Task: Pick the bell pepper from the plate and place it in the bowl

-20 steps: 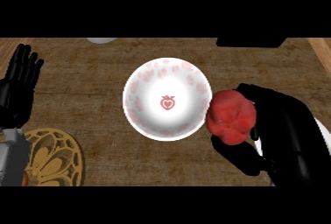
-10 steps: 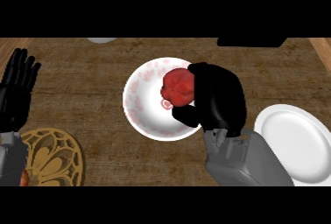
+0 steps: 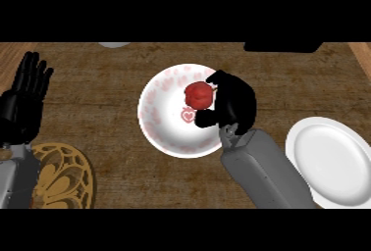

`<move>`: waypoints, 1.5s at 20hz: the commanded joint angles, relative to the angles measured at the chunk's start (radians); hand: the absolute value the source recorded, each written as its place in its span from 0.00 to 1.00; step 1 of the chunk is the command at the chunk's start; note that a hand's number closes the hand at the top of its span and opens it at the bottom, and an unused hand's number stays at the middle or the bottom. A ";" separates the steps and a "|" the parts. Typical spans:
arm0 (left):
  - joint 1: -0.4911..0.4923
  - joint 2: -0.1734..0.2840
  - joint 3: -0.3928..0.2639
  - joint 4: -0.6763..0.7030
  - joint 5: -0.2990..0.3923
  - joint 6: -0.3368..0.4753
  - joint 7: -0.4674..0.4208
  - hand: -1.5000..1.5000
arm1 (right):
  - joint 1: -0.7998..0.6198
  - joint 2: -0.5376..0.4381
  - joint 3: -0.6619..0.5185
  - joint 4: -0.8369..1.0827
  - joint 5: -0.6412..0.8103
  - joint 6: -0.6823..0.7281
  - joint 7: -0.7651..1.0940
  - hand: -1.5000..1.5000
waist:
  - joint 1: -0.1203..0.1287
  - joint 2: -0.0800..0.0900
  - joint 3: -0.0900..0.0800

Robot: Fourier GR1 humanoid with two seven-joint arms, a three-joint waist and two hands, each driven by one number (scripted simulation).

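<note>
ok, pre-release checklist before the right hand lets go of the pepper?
1. Bell pepper over the bowl, inside its rim: ok.
2. Right hand curled on the pepper: ok.
3. Pepper resting on the bowl's floor: cannot tell; height above it is not readable from the head view.
4. Plate bare, pepper off it: ok.
5. Left hand open at the left edge, apart from the bowl: ok.
6. Withdrawal path back toward the plate side: ok, only the plate lies there, beside the forearm.
</note>
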 commanded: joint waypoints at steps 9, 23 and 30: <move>0.039 -0.001 0.006 -0.016 0.002 -0.011 -0.008 0.50 | 0.003 0.007 -0.004 0.124 0.040 -0.644 -0.095 0.00 | -0.008 -0.006 0.000; 0.059 0.043 0.077 0.035 0.022 -0.039 -0.057 0.50 | 0.507 -0.154 -0.203 -0.481 -0.078 -0.660 -0.241 0.00 | -0.053 -0.011 0.001; 0.099 0.018 0.051 -0.052 0.029 -0.039 -0.006 0.50 | 0.900 -0.307 -0.259 -0.747 -0.393 -0.670 -0.472 0.00 | -0.049 -0.013 0.003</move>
